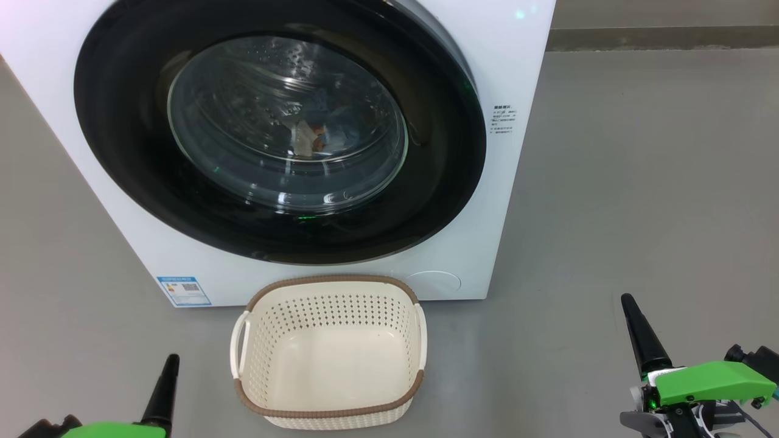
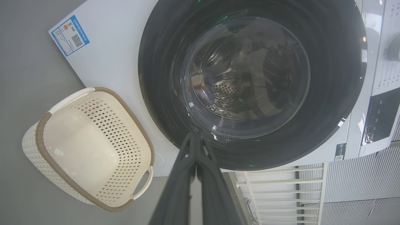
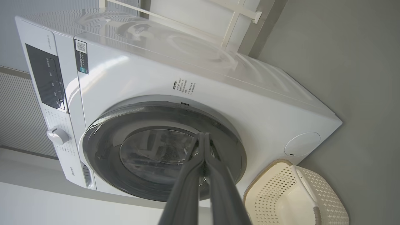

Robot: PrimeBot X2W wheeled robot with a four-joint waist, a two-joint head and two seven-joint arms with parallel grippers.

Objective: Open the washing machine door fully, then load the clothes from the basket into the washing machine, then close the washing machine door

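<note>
1. My left pincer [image 1: 172, 362] sits low at my left. Its two dark fingers are pressed together into one point and grip nothing.
2. My right pincer [image 1: 627, 301] sits at my lower right with its fingers pressed tight together too, nothing between them. It is well apart from the basket [image 1: 331, 281].
3. The washing machine [image 1: 517, 91] stands on the grey floor [image 1: 639, 182] straight ahead of me. It is white, with a small blue label [image 1: 184, 291] near its lower left corner.
4. The washing machine door [image 1: 122, 152] lies closed flat against the front, a glossy black ring around bulging glass [image 1: 243, 91].
5. Through that glass I make out the clothes [image 1: 316, 134] inside the drum: some light blue fabric with a whitish piece and an orange-brown spot. Reflections blur the rest.
6. The basket stands upright on the floor just in front of the machine, below the door and between my two pincers. Its bare cream bottom shows.
7. From each wrist, my closed fingers point toward the door without touching it.
</note>
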